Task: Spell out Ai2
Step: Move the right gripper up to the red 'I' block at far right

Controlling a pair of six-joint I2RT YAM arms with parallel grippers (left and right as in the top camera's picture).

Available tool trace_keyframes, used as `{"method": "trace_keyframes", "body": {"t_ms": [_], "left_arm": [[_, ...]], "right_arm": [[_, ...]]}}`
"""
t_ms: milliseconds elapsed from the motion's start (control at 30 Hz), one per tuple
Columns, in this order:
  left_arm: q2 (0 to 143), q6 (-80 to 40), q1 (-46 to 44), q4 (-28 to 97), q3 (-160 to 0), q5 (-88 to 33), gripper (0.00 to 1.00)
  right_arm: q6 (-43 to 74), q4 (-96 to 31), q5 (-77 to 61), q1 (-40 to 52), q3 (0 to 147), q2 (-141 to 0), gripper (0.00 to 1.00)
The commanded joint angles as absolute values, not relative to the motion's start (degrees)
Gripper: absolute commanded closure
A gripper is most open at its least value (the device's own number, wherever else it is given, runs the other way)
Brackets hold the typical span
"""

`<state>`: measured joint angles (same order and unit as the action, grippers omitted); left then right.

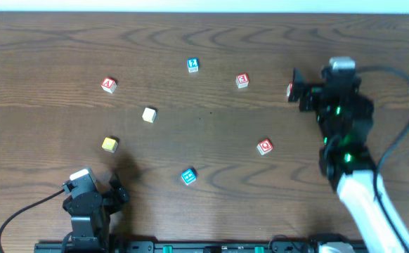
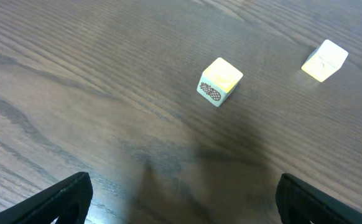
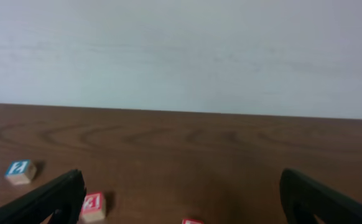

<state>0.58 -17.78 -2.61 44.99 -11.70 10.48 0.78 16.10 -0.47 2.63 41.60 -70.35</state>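
**Overhead and wrist views of the table (image 1: 36, 42).** Your left gripper (image 2: 182, 190) sits at the near left edge, its jaws spread wide and gripping nothing. Ahead of it lie a yellow cube (image 2: 220, 81) (a pineapple drawing shows on its side face) and, farther off, a cream cube (image 2: 324, 60). Your right gripper (image 3: 181, 186) is at the far right side, likewise spread wide and pinching nothing. A red-edged cube (image 1: 289, 90) lies well below its raised fingertips, its face too hidden to read. The "A" cube (image 1: 108, 85) rests toward the far left, well apart from the other task cubes. The "2" cube (image 1: 192, 65) lies near the far middle. The "I" cube (image 1: 242, 81) lies to its right, between it and the right gripper; its mark is small and only seems to read as I. You will find the "Q" cube (image 1: 264, 147) and a second blue cube (image 1: 188, 176) nearer the front. No two cubes touch, and the three task cubes are not yet set side by side
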Motion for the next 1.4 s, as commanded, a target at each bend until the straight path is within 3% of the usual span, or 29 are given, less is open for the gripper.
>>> {"method": "trace_keyframes", "body": {"t_ms": [0,500,700,1000,1367], "left_arm": [[0.23,-17.98,-2.24,46.19,-10.17,10.46,0.05],[0.23,-18.0,-2.24,46.19,-10.17,10.44,0.05],[0.23,-17.98,-2.24,46.19,-10.17,10.44,0.05],[0.23,-17.98,-2.24,46.19,-10.17,10.46,0.05],[0.23,-17.98,-2.24,46.19,-10.17,10.46,0.05]], "right_arm": [[2.0,14.57,-7.2,-0.23,48.8,-76.2,0.01],[6.57,-27.09,-13.98,-3.09,97.3,-107.66,0.01],[9.21,-41.17,-16.99,-2.96,110.43,-117.99,0.01],[10.07,-51.77,-18.0,-2.94,112.84,-123.66,0.01],[10.04,-61.65,-9.17,-1.61,112.75,-128.62,0.01]]}}
